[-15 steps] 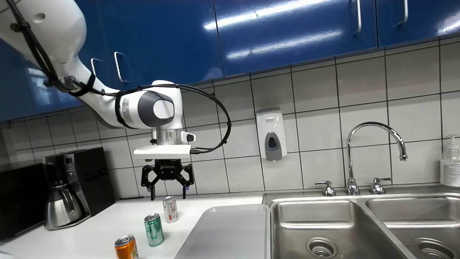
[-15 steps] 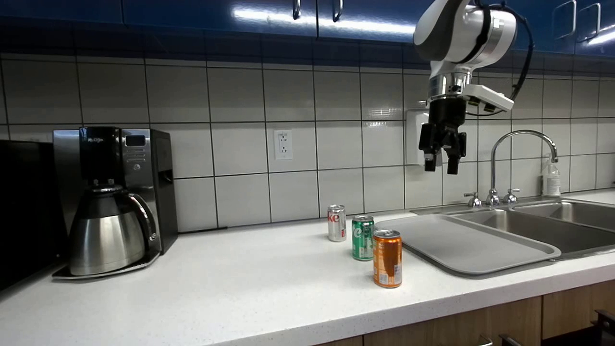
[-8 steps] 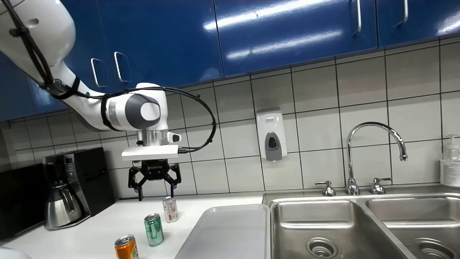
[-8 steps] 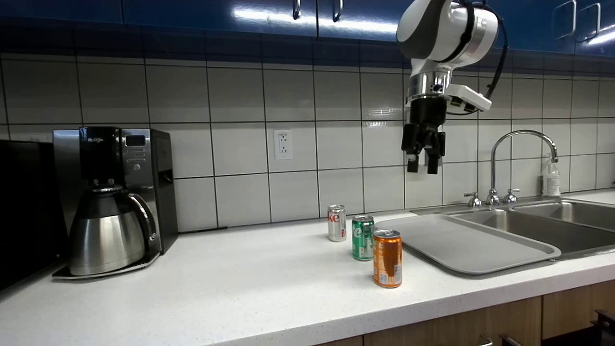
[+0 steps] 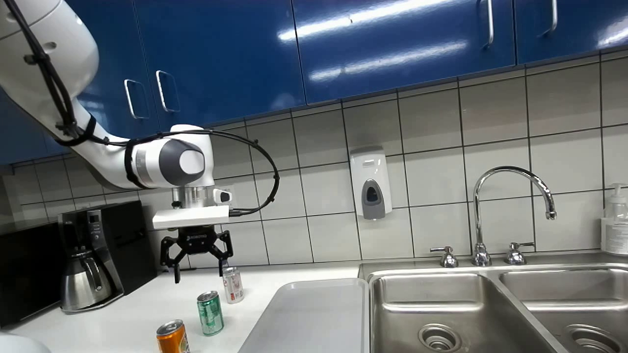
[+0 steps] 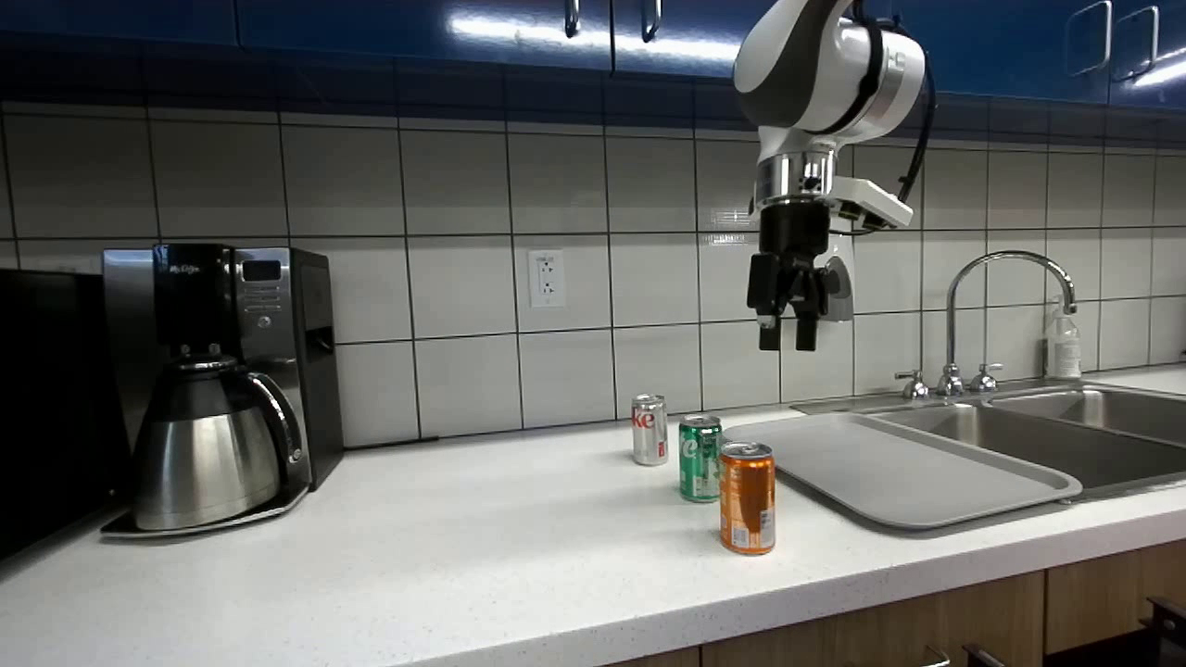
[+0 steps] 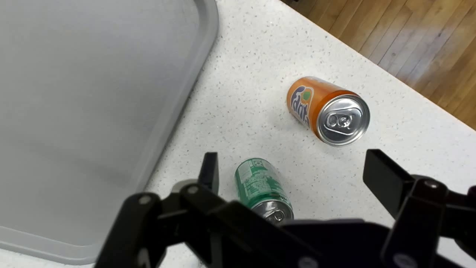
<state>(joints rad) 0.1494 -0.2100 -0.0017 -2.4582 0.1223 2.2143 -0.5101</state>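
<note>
My gripper [image 5: 198, 276] hangs in the air with its fingers wide apart and nothing between them. In the wrist view a green can [image 7: 260, 180] appears below the jaws, closer to the left finger [image 7: 209, 171]; its top is partly covered by the gripper body. An orange Fanta can [image 7: 308, 100] stands farther up that view. A silver can [image 6: 649, 431] stands upright behind the green can [image 6: 700, 460] and the orange can [image 6: 747, 500]. All three are on the white counter, well below the gripper [image 6: 788, 339]. In the wrist view the silver can is not visible.
A grey tray [image 6: 889, 468] lies beside the cans, next to the double sink [image 5: 436, 309] with its curved faucet [image 5: 510, 169]. A coffee maker [image 6: 222, 389] stands at the opposite side. Blue cabinets [image 5: 216, 54] hang above; a soap dispenser [image 5: 371, 184] is on the tiled wall.
The gripper has moved to the left in both exterior views, away from the sink side, and has come down a little. It has stayed open; the cans and tray have not moved.
</note>
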